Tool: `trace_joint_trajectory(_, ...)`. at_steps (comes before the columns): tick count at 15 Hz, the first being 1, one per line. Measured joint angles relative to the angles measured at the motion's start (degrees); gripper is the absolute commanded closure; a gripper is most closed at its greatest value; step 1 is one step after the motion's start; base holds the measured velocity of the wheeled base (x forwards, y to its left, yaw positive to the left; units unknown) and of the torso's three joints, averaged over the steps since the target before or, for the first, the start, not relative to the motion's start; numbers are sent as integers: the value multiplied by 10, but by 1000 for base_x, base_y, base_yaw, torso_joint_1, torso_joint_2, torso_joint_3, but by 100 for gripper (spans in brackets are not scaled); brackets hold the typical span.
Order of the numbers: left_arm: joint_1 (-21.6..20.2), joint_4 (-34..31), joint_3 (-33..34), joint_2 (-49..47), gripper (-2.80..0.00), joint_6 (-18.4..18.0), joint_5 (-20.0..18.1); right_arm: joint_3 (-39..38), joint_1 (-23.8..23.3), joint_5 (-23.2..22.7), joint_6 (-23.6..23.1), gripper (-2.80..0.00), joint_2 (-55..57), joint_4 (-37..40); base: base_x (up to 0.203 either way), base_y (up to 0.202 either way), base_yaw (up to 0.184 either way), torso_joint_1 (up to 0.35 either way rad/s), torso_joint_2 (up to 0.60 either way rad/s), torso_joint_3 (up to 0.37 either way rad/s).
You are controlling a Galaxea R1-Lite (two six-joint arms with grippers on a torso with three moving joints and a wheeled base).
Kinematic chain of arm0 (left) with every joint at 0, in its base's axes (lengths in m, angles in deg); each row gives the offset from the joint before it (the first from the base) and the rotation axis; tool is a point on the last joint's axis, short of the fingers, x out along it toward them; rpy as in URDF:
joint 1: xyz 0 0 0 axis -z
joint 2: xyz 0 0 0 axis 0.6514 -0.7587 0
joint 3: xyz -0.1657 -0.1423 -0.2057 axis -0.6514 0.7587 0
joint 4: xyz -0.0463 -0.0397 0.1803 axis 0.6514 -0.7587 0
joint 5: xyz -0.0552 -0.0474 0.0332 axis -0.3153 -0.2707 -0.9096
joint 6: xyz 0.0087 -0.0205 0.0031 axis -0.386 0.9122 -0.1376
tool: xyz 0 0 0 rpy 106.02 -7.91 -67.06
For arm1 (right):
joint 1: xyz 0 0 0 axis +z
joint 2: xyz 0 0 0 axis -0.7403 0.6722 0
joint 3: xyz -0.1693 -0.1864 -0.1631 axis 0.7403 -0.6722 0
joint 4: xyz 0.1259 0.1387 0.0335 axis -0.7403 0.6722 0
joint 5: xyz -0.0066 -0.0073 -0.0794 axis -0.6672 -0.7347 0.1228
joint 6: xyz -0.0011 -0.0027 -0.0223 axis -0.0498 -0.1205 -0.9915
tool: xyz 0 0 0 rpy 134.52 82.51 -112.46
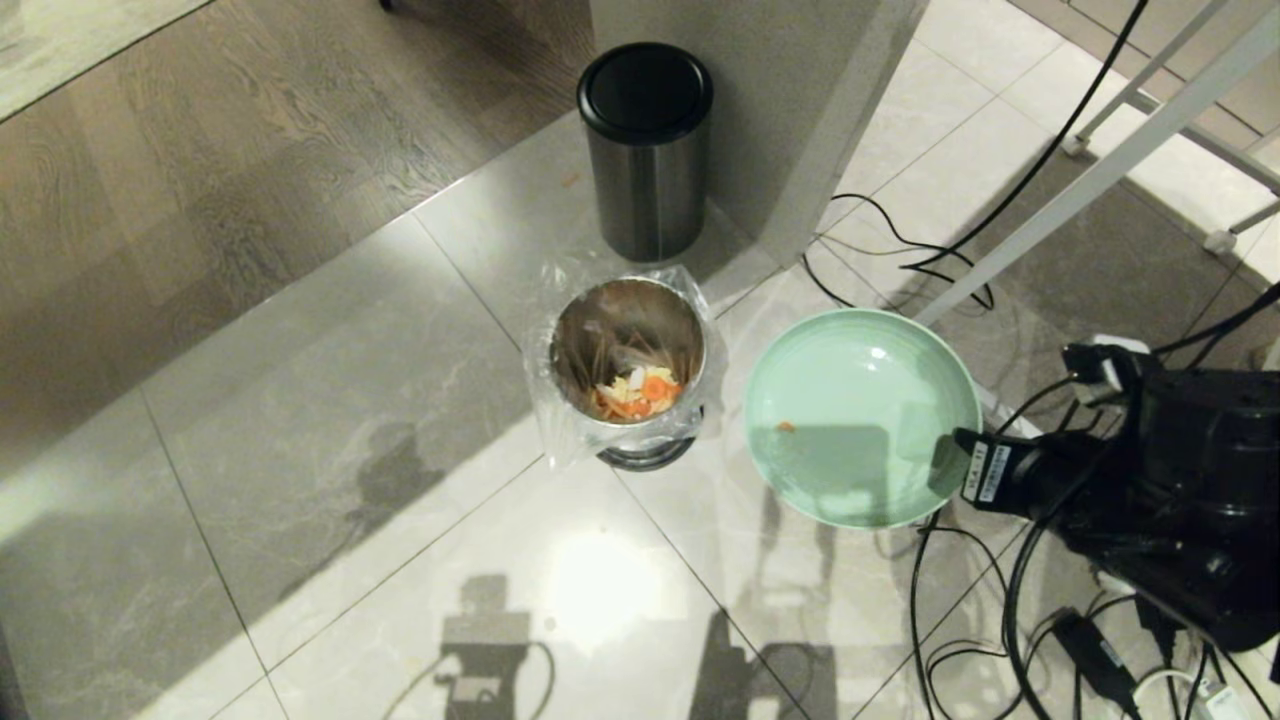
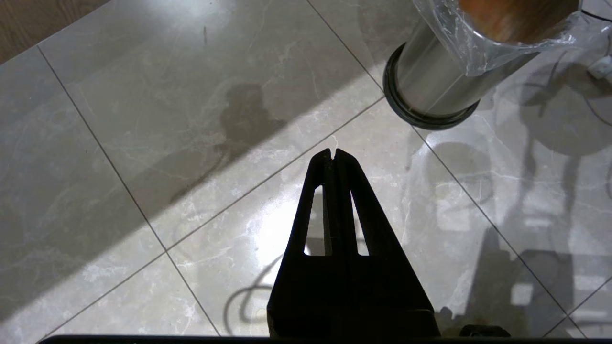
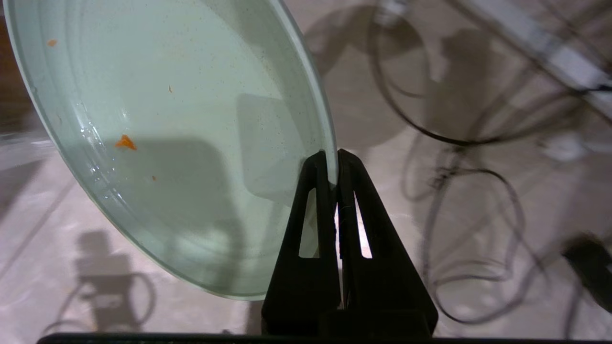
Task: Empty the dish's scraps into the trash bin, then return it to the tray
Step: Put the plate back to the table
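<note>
My right gripper (image 1: 950,450) is shut on the rim of the mint-green dish (image 1: 860,415), which hangs above the floor to the right of the trash bin (image 1: 628,365). In the right wrist view the dish (image 3: 181,134) sits clamped between the jaws of that gripper (image 3: 333,155), tilted, with only a few tiny orange crumbs (image 3: 125,142) on it. The scraps (image 1: 635,392), orange carrot slices and pale sticks, lie inside the bag-lined steel bin. The bin's side (image 2: 435,81) shows in the left wrist view. My left gripper (image 2: 333,153) hangs shut and empty over the tiles. The tray is out of view.
A second steel bin with a black lid (image 1: 645,150) stands behind the lined one, beside a grey wall corner. Black cables (image 1: 960,640) sprawl over the tiles at the right, near a white frame leg (image 1: 1090,170). Wooden flooring lies at the far left.
</note>
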Motion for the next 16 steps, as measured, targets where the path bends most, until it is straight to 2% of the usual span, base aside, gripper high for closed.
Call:
trace_joint_trajectory(6,0,0,0,0,0,0,0,-72,-100,-1,3,0,-8,-14,0,0,0,0,0,0)
trace_joint_trajectory(8,0,0,0,0,0,0,0,-96,-111,-2,8,0,-10,-24,0,0,0,0,0,0)
trace_joint_trajectory(11,0,0,0,0,0,0,0,-114,-114,-3,41,0,-15,-18,0,0,0,0,0,0)
trace_joint_trajectory(16,0,0,0,0,0,0,0,-186,-115,-4,42,0,-44,-26,0,0,0,0,0,0)
